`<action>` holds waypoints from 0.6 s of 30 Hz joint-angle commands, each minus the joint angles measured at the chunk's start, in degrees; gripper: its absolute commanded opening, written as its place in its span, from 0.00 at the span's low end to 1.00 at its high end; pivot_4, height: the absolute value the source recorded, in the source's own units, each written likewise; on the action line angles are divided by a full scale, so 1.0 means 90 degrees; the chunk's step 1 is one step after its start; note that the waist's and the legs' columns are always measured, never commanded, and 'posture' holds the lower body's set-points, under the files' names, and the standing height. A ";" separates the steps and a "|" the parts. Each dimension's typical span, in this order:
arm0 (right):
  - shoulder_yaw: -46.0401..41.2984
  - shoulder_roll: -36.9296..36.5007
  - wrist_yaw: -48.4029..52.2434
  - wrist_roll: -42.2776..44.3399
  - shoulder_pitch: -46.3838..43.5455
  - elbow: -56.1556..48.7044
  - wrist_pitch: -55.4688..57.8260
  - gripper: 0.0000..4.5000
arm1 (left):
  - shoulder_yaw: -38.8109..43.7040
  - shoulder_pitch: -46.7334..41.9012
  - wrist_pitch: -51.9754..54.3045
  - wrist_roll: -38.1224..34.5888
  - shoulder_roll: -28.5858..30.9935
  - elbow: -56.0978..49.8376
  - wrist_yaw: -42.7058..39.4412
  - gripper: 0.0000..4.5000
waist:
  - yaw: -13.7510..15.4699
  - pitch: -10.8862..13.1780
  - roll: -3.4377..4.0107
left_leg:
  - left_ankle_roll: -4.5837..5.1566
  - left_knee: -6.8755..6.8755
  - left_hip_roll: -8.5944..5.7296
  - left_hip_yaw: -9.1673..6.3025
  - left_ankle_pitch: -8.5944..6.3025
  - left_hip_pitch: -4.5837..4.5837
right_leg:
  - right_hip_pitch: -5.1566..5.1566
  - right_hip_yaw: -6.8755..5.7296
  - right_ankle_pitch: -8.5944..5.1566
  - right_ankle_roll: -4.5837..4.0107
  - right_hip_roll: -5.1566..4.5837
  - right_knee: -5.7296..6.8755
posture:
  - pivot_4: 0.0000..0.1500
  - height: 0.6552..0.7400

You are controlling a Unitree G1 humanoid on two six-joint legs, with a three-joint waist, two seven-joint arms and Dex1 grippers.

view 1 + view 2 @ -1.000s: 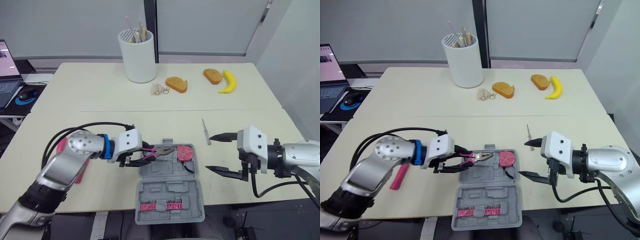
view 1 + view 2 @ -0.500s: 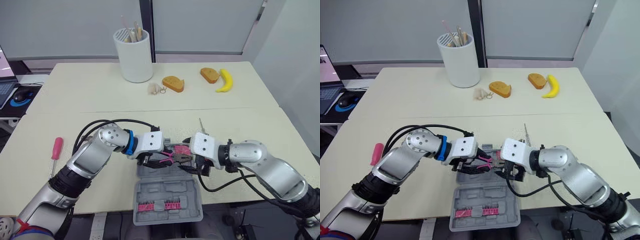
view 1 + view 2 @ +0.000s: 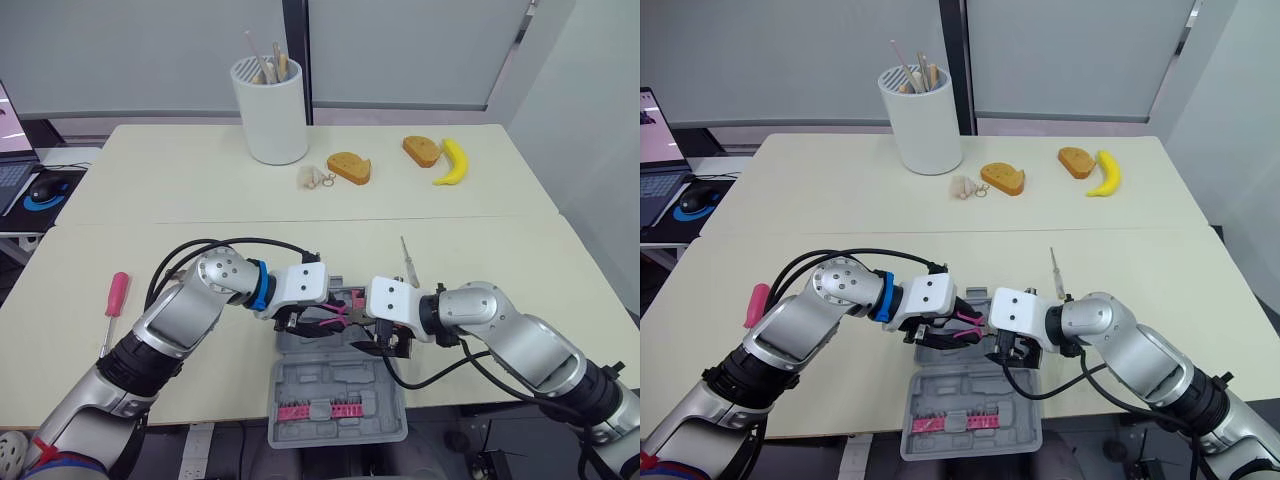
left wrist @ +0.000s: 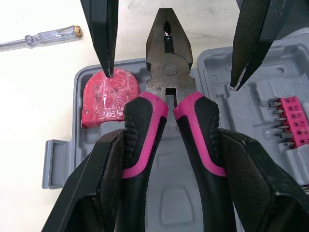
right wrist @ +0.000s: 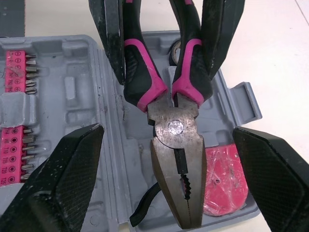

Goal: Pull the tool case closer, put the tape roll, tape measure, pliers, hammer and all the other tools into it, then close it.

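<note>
Since a second ago the pliers (image 4: pixel 166 72) have been carried further across by the left gripper (image 4: pixel 171 140), which is clamped on their pink handles, with the open tool case (image 3: pixel 335 388) just below. Opposite it, the right gripper (image 5: pixel 166 130) has been swung in, fingers spread wide either side of the steel head. The pliers are judged heavy, rigid and hinged. The bare head looks slippery, so hold is best taken at the pivot.

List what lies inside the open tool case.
Visible in the tool case: a pink bit holder and a red wrapped item. The pliers, held by the left gripper, hide the tray beneath them.
</note>
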 commanded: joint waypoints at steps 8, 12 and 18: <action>-0.0053 0.0138 0.0183 -0.0266 -0.0170 0.0030 -0.0329 0.31 | 0.0053 -0.0051 0.0017 0.0041 -0.0021 -0.0295 0.0029 0.58 | 0.0015 0.0000 0.0000 | 0.0000 0.0004 -0.0001 -0.0001 0.0000 0.0001 | -0.0002 0.0000 0.0000 0.0000 -0.0001 0.0011 | 1.00 0.93; -0.0073 0.0153 0.0250 -0.0321 -0.0181 0.0043 -0.0388 0.28 | 0.0035 -0.0045 0.0009 0.0093 -0.0036 -0.0266 0.0028 0.58 | 0.0016 0.0000 0.0000 | 0.0000 0.0005 -0.0001 -0.0001 0.0000 0.0001 | -0.0007 0.0001 0.0000 -0.0001 0.0000 0.0019 | 1.00 0.93; -0.0112 0.0167 0.0335 -0.0389 -0.0168 0.0016 -0.0445 0.28 | 0.0145 -0.0005 0.0124 -0.0170 -0.0110 -0.0299 -0.0094 0.58 | 0.0015 0.0000 0.0000 | 0.0000 0.0005 -0.0001 -0.0001 0.0000 0.0000 | -0.0016 0.0008 0.0000 -0.0001 0.0000 0.0027 | 1.00 0.93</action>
